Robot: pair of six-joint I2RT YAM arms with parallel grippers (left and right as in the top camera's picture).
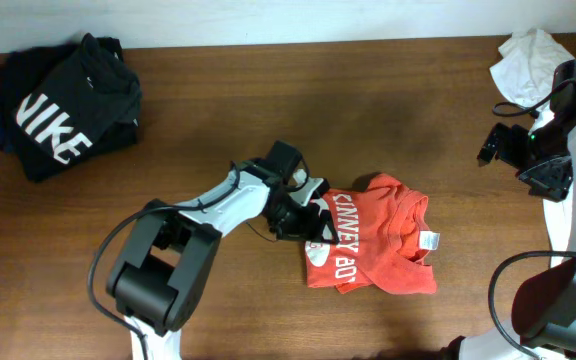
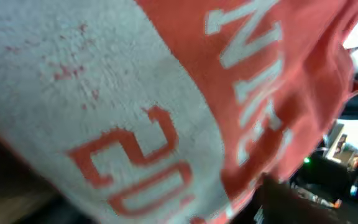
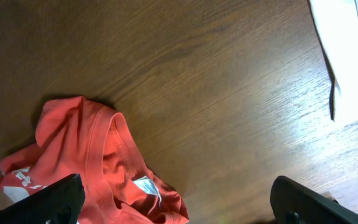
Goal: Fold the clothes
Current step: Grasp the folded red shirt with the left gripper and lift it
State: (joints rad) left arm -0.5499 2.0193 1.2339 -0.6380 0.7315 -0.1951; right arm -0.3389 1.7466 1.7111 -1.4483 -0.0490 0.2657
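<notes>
Overhead, a red-orange short-sleeved cotton T-shirt (image 1: pixel 383 245) lies bunched, lettering up, on the dark brown wooden table (image 1: pixel 268 90), right of centre on the robot's side, as the left gripper (image 1: pixel 306 218) meets its left edge. The fold appears barely begun, and the next move looks to call for a firm pinch on that edge and a pull to spread the cloth flat before any crease is made. The right gripper (image 1: pixel 490 147) hangs well apart at the table's right side. A black folded garment with white NIKE lettering (image 1: pixel 58 115) sits at the far left corner and a crumpled white cloth (image 1: pixel 528 58) at the far right, both well apart from the shirt. Left wrist: red fabric and its large white lettering (image 2: pixel 253 74) fill the picture, right against the lens; whether that gripper pinches the shirt cannot be told. Right wrist: both dark fingers (image 3: pixel 55 198) stand wide, nothing between them, over bare wood; the shirt's collar and small white neck label (image 3: pixel 145 185) show lower left, the white cloth upper right. The rumpled, doubled-over body is the likely obstacle.
</notes>
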